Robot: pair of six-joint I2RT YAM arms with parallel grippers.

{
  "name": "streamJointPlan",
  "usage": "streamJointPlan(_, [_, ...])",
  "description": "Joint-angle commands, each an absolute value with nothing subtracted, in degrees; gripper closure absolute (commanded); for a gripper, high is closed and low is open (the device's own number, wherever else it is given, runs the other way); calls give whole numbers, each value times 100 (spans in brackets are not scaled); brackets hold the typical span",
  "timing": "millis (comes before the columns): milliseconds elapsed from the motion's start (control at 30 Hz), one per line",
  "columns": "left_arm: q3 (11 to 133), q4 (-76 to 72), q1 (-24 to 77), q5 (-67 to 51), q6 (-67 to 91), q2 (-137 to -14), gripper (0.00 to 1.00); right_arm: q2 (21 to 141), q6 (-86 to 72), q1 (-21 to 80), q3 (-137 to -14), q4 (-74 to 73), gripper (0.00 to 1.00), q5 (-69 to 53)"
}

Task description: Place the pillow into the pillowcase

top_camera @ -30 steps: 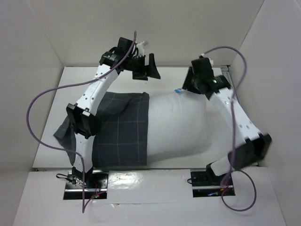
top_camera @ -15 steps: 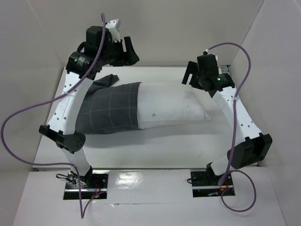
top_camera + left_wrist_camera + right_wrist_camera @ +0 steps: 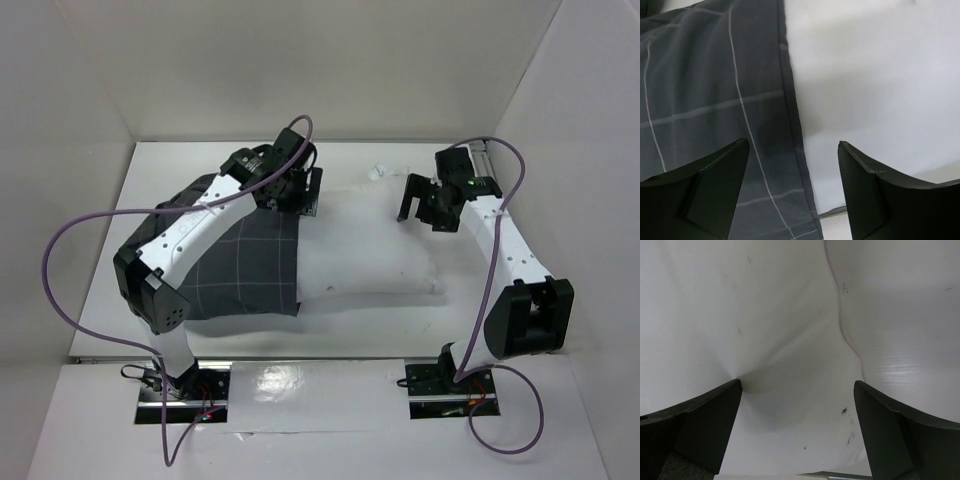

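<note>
Two grippers are hanging spread and empty: our left gripper (image 3: 792, 146) is straddling the pillowcase (image 3: 700, 90) at its open edge, dark cloth beneath one finger and the pillow (image 3: 870, 75) beneath the other, one end lying inside the case. Our right gripper (image 3: 797, 384) is hovering over bare pillow. We are judging the pillow light, plump and yielding, the pillowcase limp, so we are favouring a pinch on that edge directly below the left jaws.
</note>
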State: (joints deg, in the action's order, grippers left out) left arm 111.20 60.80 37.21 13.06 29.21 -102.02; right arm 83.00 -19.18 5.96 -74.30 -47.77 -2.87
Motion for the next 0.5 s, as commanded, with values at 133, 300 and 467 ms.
streamJointPlan(133, [10942,6142,3779,1618,3059,-9966,19,8165,-1740,563,-7348,-4948,0,-431])
streamJointPlan(300, [11074,6389,3884,1740,3059,-10327,20,8165,-1740,563,-7339,-4948,0,-431])
streamJointPlan(467, [11206,6653,3885,2083,3226,-10397,78,8226,-1688,510,-7129,-4896,0,-431])
